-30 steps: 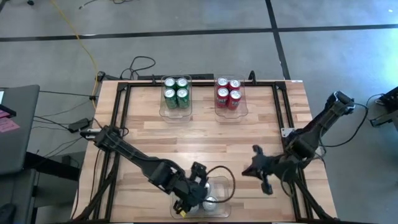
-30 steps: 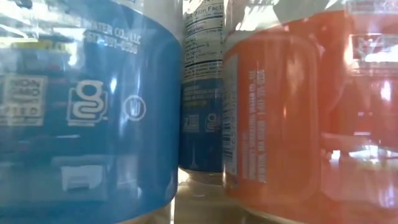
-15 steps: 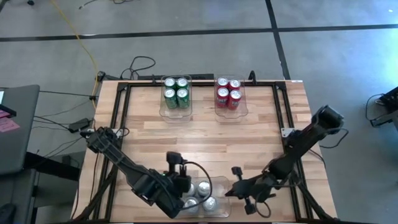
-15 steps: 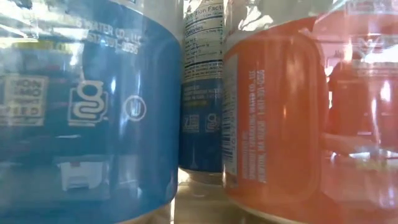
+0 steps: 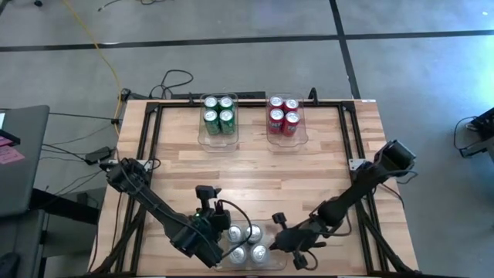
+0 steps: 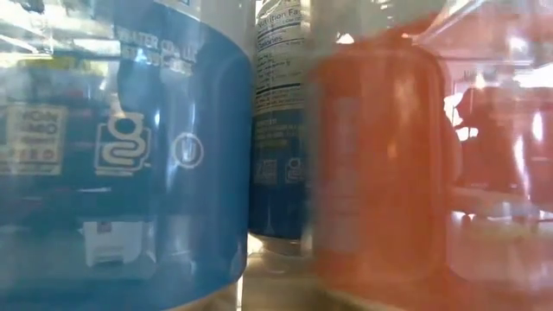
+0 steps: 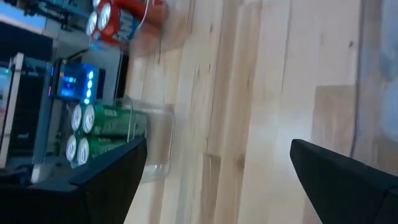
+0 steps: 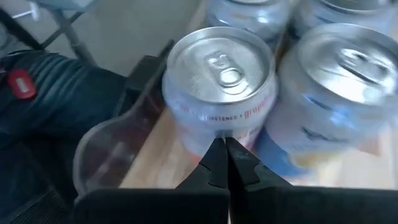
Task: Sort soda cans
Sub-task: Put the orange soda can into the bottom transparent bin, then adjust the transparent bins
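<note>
Right end effector [image 8: 222,163] is pinched closed, empty, tips just short of a silver can [image 8: 219,87] in the near bin [image 5: 272,261]. Left end effector [image 7: 217,168] is spread wide on the bin's other side, holding nothing; green cans [image 7: 99,130] far ahead.

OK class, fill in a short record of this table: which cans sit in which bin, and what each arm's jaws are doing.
Far left bin: four green cans
Far right bin: four red cans
Near bin: four silver cans
Left gripper: jaws open, beside the near bin, holding nothing
Right gripper: jaws shut, empty, at the near bin's right edge
</note>
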`<state>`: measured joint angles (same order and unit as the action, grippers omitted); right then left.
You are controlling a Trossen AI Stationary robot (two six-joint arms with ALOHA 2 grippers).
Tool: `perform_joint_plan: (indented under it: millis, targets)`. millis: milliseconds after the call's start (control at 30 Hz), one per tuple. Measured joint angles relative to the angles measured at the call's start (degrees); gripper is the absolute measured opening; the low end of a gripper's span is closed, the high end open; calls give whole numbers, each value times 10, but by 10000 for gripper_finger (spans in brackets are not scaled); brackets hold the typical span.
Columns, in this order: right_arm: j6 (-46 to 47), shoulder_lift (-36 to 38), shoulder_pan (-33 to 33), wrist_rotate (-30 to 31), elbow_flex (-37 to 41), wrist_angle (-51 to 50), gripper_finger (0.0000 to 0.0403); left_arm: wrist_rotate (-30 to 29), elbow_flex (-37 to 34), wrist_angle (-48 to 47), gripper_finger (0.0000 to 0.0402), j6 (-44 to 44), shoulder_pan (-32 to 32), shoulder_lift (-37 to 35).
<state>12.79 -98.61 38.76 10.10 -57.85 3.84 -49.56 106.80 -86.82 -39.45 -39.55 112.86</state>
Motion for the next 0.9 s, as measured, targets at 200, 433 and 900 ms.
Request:
perform_joint_plan:
  millis: [200,433,900]
  targets:
    - [-28,-31,-19,-24,-34,0,3,11,-10,30,391,-13,2,0]
    - [-21,5,-27,-8,-36,-77,3,4,0,47,391,15,-1,0]
    - [53,218,3,172,-36,-232,8,-105,68,169,391,203,17,-32]
